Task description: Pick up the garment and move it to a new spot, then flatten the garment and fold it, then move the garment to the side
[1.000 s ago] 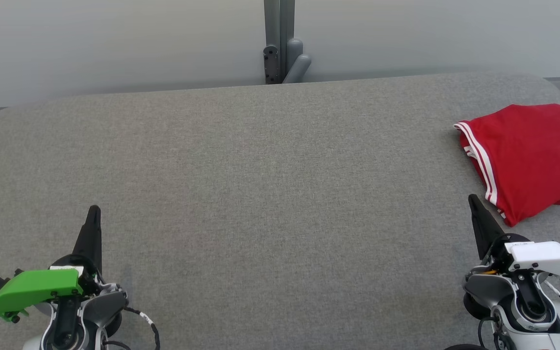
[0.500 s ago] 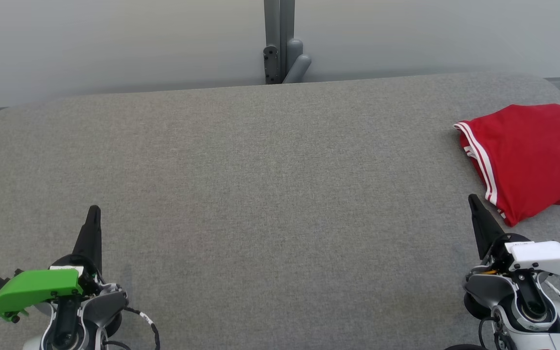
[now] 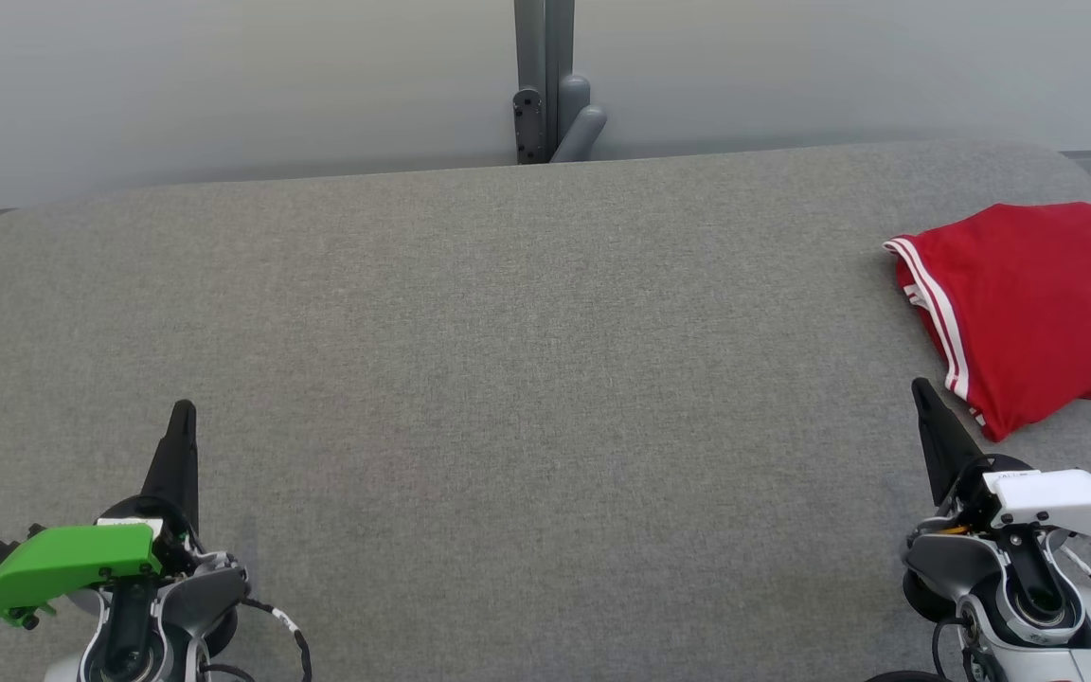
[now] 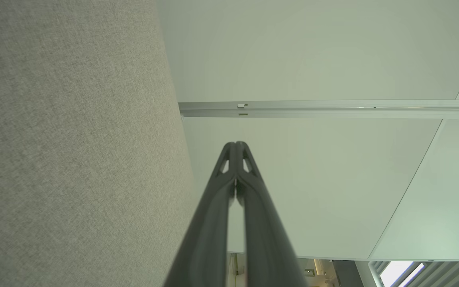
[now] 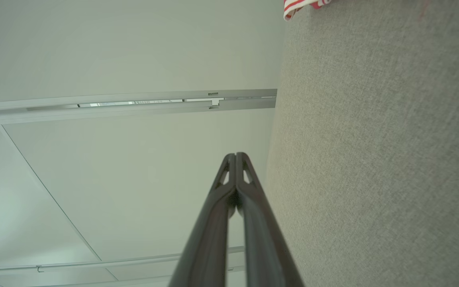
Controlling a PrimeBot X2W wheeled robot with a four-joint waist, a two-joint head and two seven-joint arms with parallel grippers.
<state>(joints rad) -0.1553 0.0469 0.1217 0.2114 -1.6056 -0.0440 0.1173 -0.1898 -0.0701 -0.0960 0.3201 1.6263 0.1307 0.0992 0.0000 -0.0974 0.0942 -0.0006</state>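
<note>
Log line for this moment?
garment: red, lying at table right side, untouched | left gripper: shut, empty | right gripper: shut, empty, near garment

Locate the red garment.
In the head view, the red garment lies at the right edge of the grey surface, just beyond the right gripper.

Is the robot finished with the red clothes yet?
Probably. The red garment lies in a folded bundle at the right end of the grey table, so folding and moving aside look done. Nothing is in hand: left gripper and right gripper are shut, empty, apart from it. Nothing obvious remains.
</note>
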